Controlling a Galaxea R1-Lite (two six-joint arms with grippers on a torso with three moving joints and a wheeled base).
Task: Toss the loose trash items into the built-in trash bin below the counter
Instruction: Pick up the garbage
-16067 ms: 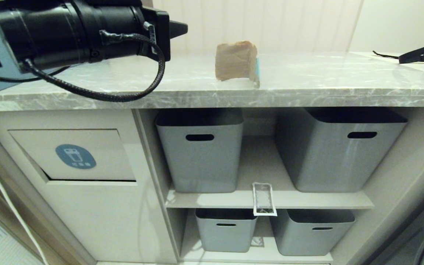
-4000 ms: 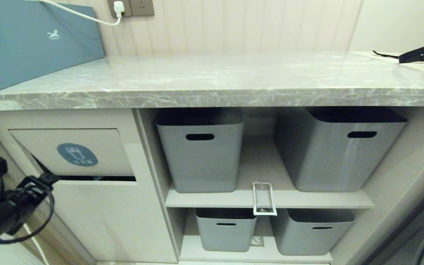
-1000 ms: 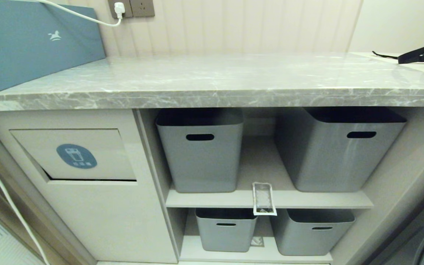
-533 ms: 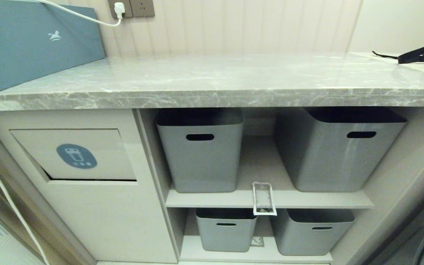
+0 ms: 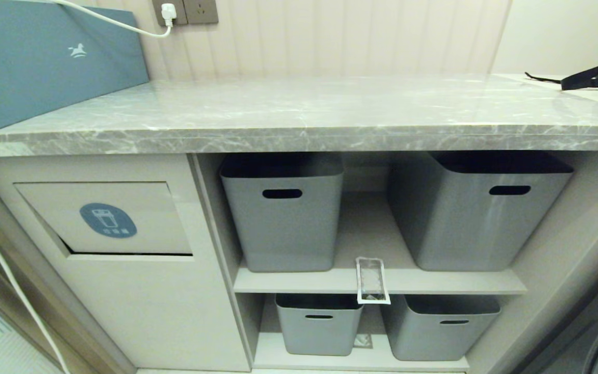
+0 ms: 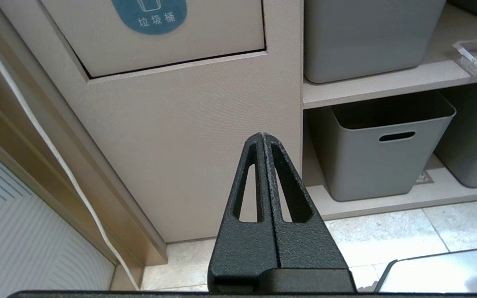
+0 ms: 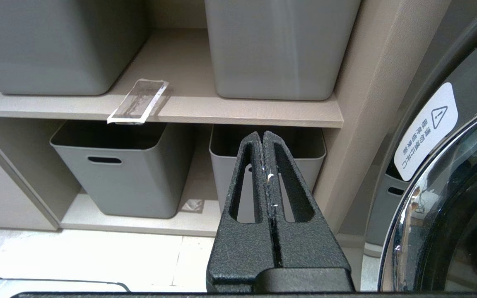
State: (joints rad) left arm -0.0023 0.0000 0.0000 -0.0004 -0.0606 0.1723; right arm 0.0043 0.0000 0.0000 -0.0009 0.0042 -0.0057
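The built-in trash bin is a beige flap with a blue oval sticker, hanging closed under the left of the grey marble counter. A clear white-edged wrapper lies on the middle shelf, overhanging its front edge between the tubs. A small clear scrap lies on the bottom shelf. My left gripper is shut and empty, low in front of the cabinet panel below the flap. My right gripper is shut, holding nothing, low before the bottom right tub; the wrapper is up to one side. Neither arm shows in the head view.
Grey tubs with slot handles fill both shelves. A teal box and white cable sit on the counter's left, a black strap at far right. A washing machine door stands right of the shelves. A white cable hangs left of the cabinet.
The brown cardboard piece is gone from the counter. My left arm, at the pushed-in flap four seconds ago, has left the head view and the flap hangs closed. Nothing moved in the last second.
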